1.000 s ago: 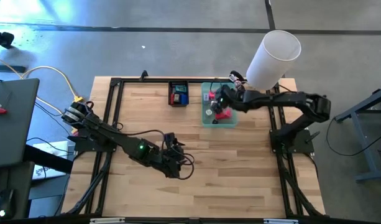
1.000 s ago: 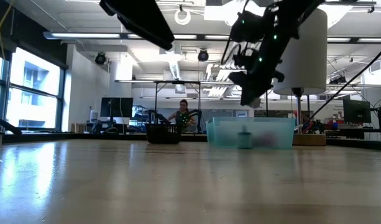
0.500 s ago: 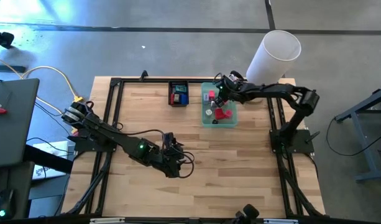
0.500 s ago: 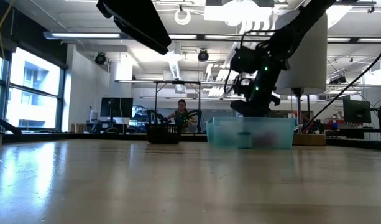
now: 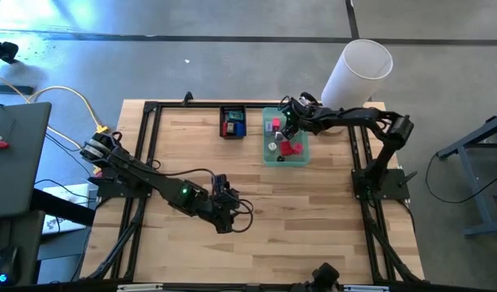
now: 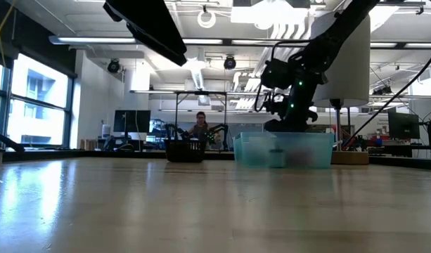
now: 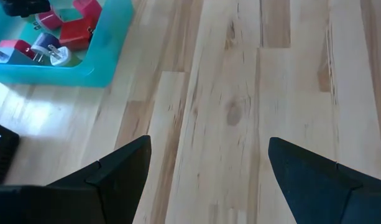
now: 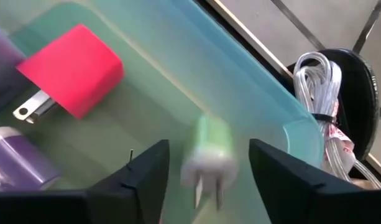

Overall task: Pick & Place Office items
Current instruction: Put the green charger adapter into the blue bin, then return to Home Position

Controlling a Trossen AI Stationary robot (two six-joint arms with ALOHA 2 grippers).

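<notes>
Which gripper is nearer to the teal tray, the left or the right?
The right gripper: it hangs open over the teal tray, above a green plug. The left gripper waits open, apart, over bare table.

- Light is bright and even from overhead; ceiling fixtures (image 6: pixel 204 17) glare in the low view.
- Windows (image 6: pixel 32 98) at far left wash pale reflections over the table (image 6: pixel 131 204).
- The green plug (image 8: pixel 209 152) smears, seemingly motion blur.
- Shadows on the wood stay soft and faint.

The right hand (image 5: pixel 285 128) has dropped into the teal tray (image 5: pixel 302 156).
</notes>
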